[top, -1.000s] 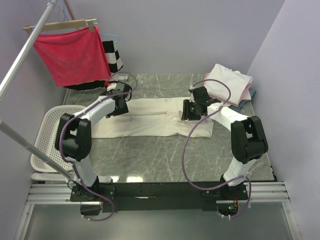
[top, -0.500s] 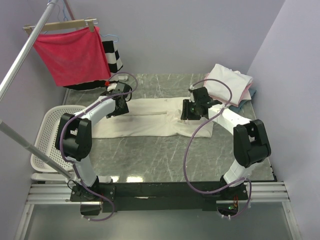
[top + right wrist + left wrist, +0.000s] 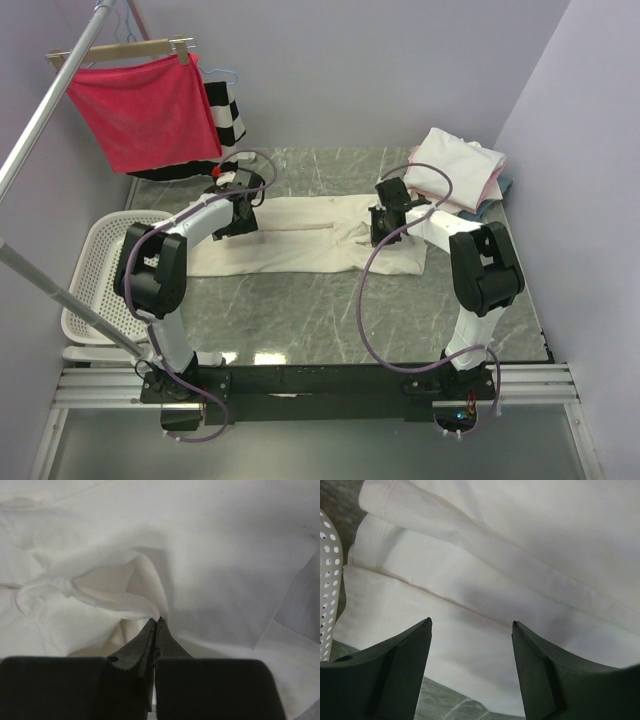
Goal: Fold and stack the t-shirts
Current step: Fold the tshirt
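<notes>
My right gripper [image 3: 159,622] has just closed, pinching a fold of the cream t-shirt [image 3: 300,245] spread across the table [image 3: 300,310] toward its far edge. My left gripper [image 3: 471,622] hangs wide open over the other end, so I think the fold can begin.

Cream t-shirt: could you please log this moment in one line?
right gripper: shut on cream t-shirt | left gripper: open over it

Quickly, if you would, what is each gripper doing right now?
Left gripper: open, holding nothing, over the cream t-shirt.
Right gripper: shut at its fold; grip unclear.
</notes>
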{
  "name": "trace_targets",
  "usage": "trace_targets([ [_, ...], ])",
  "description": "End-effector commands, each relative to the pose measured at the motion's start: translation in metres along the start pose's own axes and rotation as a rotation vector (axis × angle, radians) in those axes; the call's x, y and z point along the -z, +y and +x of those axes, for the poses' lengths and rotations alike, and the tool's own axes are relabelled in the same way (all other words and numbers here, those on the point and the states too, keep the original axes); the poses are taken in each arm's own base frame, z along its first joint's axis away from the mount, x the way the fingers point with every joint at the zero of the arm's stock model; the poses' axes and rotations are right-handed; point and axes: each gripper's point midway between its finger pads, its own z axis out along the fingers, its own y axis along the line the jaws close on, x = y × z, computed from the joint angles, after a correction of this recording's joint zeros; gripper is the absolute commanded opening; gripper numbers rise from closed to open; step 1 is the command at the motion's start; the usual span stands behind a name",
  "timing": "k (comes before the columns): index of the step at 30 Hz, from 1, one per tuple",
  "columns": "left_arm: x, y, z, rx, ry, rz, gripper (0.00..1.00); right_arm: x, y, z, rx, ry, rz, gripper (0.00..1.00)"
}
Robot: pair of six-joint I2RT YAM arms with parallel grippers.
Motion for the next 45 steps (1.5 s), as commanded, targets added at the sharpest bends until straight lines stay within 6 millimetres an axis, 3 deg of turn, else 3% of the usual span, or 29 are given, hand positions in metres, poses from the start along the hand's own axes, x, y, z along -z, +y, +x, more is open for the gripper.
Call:
trace_targets([
  [1,-0.005,0.001,0.0,-0.026,-0.009,-0.018,0.71,0.026,-0.006,-0.047,0.035,-0.137,0.084,0.0],
  [4,-0.007,0.002,0.001,-0.033,-0.013,-0.026,0.71,0.042,-0.009,-0.076,0.069,-0.195,0.13,0.0],
  [6,-0.008,0.002,0.002,-0.042,-0.01,-0.027,0.7,0.042,-0.019,-0.081,0.086,-0.186,0.195,0.0],
  [7,-0.009,0.002,0.002,-0.044,-0.008,-0.027,0.7,0.047,-0.017,-0.093,0.089,-0.207,0.202,0.0],
  [11,-0.012,0.003,0.005,-0.06,-0.002,-0.034,0.7,0.045,-0.024,-0.104,0.111,-0.194,0.26,0.0],
  [16,-0.017,0.001,0.011,-0.08,0.019,-0.032,0.71,0.027,-0.028,-0.107,0.144,-0.131,0.306,0.0],
  [17,-0.018,0.001,0.012,-0.082,0.023,-0.033,0.71,0.025,-0.03,-0.107,0.144,-0.118,0.317,0.14],
  [18,-0.019,0.001,0.013,-0.083,0.025,-0.036,0.71,0.018,-0.036,-0.105,0.142,-0.107,0.351,0.2],
  [19,-0.02,0.002,0.013,-0.085,0.025,-0.04,0.71,0.019,-0.039,-0.107,0.136,-0.111,0.376,0.23],
  [21,-0.02,0.004,0.014,-0.086,0.025,-0.045,0.71,0.024,-0.043,-0.111,0.118,-0.146,0.401,0.38],
  [23,-0.019,0.011,0.013,-0.081,0.016,-0.08,0.72,0.029,-0.05,-0.108,0.094,-0.169,0.435,0.44],
  [24,-0.018,0.014,0.014,-0.077,0.014,-0.096,0.72,0.042,-0.049,-0.114,0.074,-0.205,0.43,0.45],
  [25,-0.018,0.018,0.014,-0.074,0.012,-0.115,0.73,0.04,-0.048,-0.103,0.067,-0.189,0.409,0.46],
  [27,-0.018,0.025,0.018,-0.061,0.012,-0.138,0.73,0.05,-0.04,-0.103,0.033,-0.225,0.354,0.49],
  [30,-0.018,0.031,0.028,-0.05,0.026,-0.136,0.73,0.048,-0.046,-0.083,-0.036,-0.203,0.328,0.53],
  [34,-0.017,0.043,0.042,-0.035,0.044,-0.164,0.74,0.03,-0.057,-0.052,-0.179,-0.126,0.213,0.54],
  [35,-0.019,0.047,0.048,-0.033,0.055,-0.173,0.74,0.027,-0.062,-0.056,-0.227,-0.148,0.176,0.54],
  [37,-0.019,0.05,0.051,-0.018,0.057,-0.17,0.74,0.02,-0.052,-0.045,-0.262,-0.125,0.056,0.54],
  [38,-0.02,0.054,0.057,-0.018,0.067,-0.175,0.74,0.018,-0.05,-0.052,-0.283,-0.152,0.016,0.55],
  [42,-0.02,0.056,0.057,0.007,0.065,-0.162,0.74,0.004,-0.054,-0.058,-0.324,-0.17,-0.064,0.55],
  [45,-0.019,0.056,0.054,0.01,0.059,-0.158,0.74,0.0,-0.041,-0.067,-0.32,-0.191,-0.165,0.55],
])
